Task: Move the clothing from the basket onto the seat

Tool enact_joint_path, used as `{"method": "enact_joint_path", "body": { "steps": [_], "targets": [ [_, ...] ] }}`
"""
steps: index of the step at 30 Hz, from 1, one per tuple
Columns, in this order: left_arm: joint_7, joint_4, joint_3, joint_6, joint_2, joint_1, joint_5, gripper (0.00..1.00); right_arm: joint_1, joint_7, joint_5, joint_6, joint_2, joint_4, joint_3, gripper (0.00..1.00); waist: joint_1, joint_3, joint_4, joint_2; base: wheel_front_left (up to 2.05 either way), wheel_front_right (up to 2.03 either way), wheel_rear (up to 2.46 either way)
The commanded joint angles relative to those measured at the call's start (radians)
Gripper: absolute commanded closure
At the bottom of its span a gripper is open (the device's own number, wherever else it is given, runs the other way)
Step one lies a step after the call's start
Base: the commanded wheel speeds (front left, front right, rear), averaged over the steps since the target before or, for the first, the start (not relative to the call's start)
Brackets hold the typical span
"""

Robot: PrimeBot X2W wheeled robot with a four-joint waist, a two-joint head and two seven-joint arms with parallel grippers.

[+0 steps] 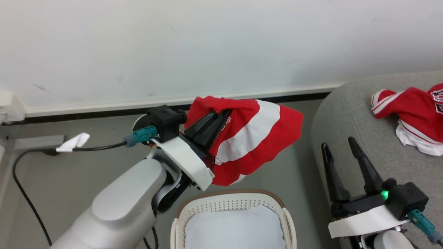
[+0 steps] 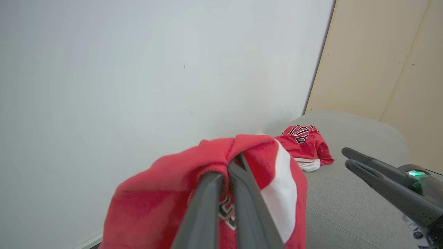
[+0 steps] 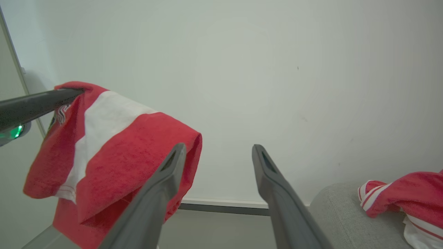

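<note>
My left gripper (image 1: pixel 226 114) is shut on a red garment with a white stripe (image 1: pixel 256 138), held in the air above the floor beyond the basket (image 1: pixel 228 200). The same garment (image 2: pixel 207 186) drapes over the closed fingers (image 2: pixel 204 207) in the left wrist view. The white basket with its tan rim shows a pale lining (image 1: pixel 232 228) and no clothing. A second red jersey (image 1: pixel 415 110) lies crumpled on the grey seat (image 1: pixel 346 114) at the right. My right gripper (image 1: pixel 337 141) stands open and empty over the seat's near edge, its fingers (image 3: pixel 155 193) spread apart.
A white wall with a dark baseboard (image 1: pixel 86 112) runs behind. A black cable (image 1: pixel 27 193) with a white tag (image 1: pixel 74 141) lies on the grey floor at the left. A beige panel (image 2: pixel 380 62) stands beyond the seat.
</note>
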Motion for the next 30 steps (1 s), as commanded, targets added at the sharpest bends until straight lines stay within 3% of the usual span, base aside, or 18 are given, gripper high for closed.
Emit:
{"method": "enact_joint_path", "body": {
  "steps": [1, 10, 22, 30],
  "targets": [
    [-0.001, -0.009, 0.007, 0.005, -0.005, 0.012, 0.021, 1.0, 0.016, -0.003, 0.011, -0.002, -0.01, 0.004, 0.006, 0.0, 0.0002, -0.03, 0.026, 0.0, 0.0, 0.0, 0.0],
    [-0.001, -0.078, 0.116, 0.019, -0.023, 0.037, 0.073, 1.0, 0.037, -0.003, 0.042, -0.002, -0.014, 0.032, 0.096, 0.0, 0.0002, -0.083, 0.058, 0.0, 0.0, 0.0, 0.0],
    [-0.001, -0.059, 0.147, 0.009, -0.042, 0.072, 0.1, 1.0, 0.04, -0.003, 0.077, -0.002, -0.043, 0.031, 0.189, 0.0, 0.0002, -0.104, 0.07, 0.0, 0.0, 0.0, 0.0],
    [-0.001, -0.04, 0.149, 0.001, -0.062, 0.098, 0.112, 1.0, -0.003, -0.003, 0.1, -0.002, -0.075, 0.035, 0.341, 0.0, 0.0002, -0.107, 0.075, 0.0, 0.0, 0.0, 0.0]
  ]
}}
